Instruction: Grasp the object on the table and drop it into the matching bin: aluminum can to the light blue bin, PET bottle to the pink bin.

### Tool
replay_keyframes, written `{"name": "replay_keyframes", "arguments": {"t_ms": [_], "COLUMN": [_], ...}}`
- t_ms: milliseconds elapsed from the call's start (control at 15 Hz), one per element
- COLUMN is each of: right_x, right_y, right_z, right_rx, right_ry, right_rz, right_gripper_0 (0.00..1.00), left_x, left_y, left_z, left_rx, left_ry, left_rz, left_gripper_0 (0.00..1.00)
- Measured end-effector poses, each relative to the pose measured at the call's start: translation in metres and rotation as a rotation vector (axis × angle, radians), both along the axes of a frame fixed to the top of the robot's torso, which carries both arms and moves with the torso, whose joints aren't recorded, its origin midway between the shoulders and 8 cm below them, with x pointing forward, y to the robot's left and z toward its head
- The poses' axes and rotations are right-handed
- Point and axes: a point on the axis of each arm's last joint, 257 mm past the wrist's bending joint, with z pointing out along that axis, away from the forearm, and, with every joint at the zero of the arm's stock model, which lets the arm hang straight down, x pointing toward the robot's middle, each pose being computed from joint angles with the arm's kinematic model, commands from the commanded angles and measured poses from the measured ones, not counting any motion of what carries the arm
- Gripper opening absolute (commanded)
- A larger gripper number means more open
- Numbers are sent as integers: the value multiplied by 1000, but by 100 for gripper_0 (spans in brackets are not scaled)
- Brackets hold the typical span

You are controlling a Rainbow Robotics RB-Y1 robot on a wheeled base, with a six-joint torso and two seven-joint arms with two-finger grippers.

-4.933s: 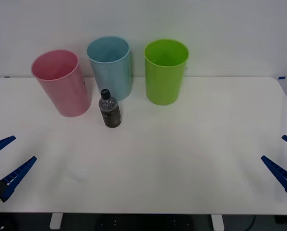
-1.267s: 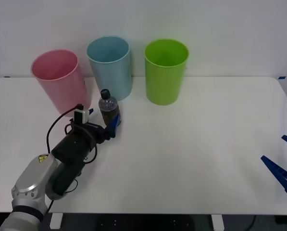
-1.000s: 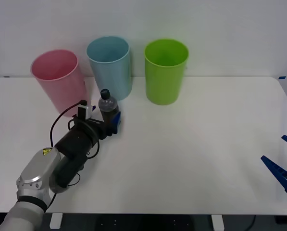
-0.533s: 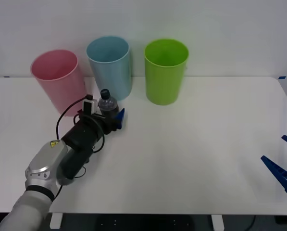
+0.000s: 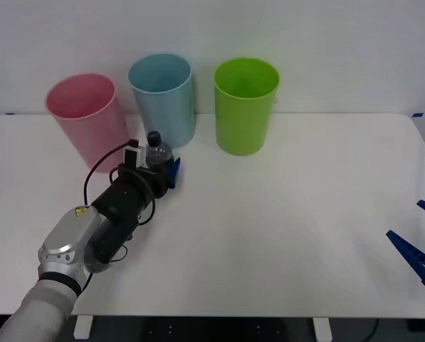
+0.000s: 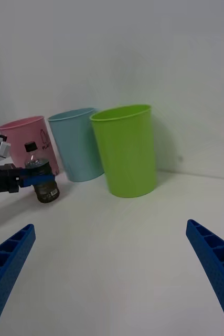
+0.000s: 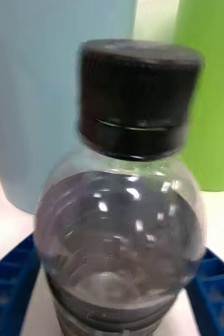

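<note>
Reaching diagonally from the lower left of the front view toward upper centre-left, the left arm lies low over the table (image 5: 283, 235), forearm stretched out and wrist level. Left gripper (image 5: 162, 173) has its blue fingers (image 7: 12, 283) closing on both sides of the PET bottle (image 5: 159, 155), not yet holding its dark body; black cap upright above them. From the right wrist view, contact between the bottle's base and the tabletop cannot be told for certain. Bottle position: just right of the pink bin (image 5: 91, 121), in front of the light blue bin (image 5: 162, 96). Green bin (image 5: 245, 105) stands further right, apart. Right gripper (image 5: 422, 239) at the frame's lower right edge, fingers spread wide, holding nothing.
</note>
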Motion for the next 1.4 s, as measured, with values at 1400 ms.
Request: {"name": "replay_keyframes", "arguments": {"t_ms": [1400], "right_x": [0], "right_y": [0], "right_z": [0], "right_rx": [0], "right_ry": [0], "right_rz": [0], "right_gripper_0": [100], "left_x": [-47], "left_y": [51], "left_z": [58], "left_rx": [-102], "left_ry": [-68], "left_rz": [-71], "left_gripper_0": [0]}}
